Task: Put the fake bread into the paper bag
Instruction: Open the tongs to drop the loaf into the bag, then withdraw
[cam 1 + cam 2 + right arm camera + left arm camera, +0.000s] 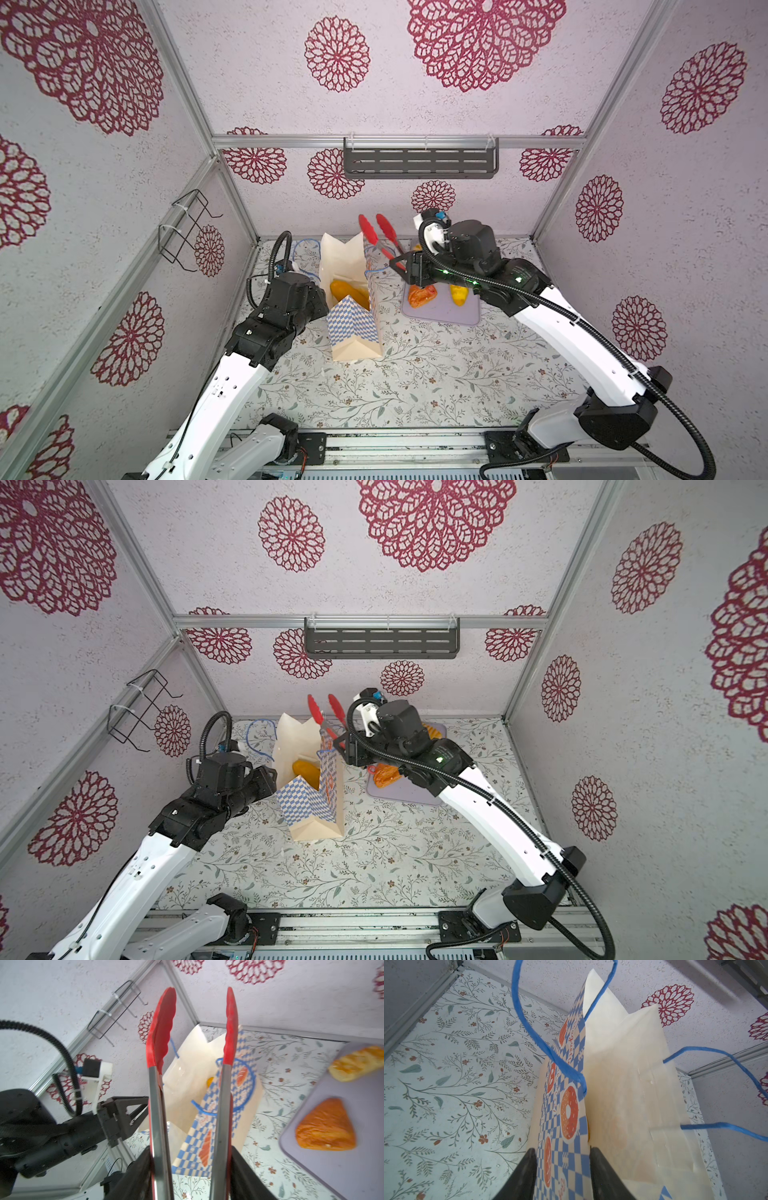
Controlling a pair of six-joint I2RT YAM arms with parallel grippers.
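The paper bag stands open left of centre, with one yellow-orange fake bread inside it. My left gripper is open, its jaws apart on either side of the bag's checkered side near the rim. My right gripper is shut on the red tongs. The tongs' tips are spread over the bag mouth and hold nothing. A croissant and a braided loaf lie on the lilac tray.
A yellow roll also lies on the tray, partly under my right arm. The bag's blue cord handles loop out close to my left gripper. A wire rack hangs on the left wall and a grey shelf on the back wall.
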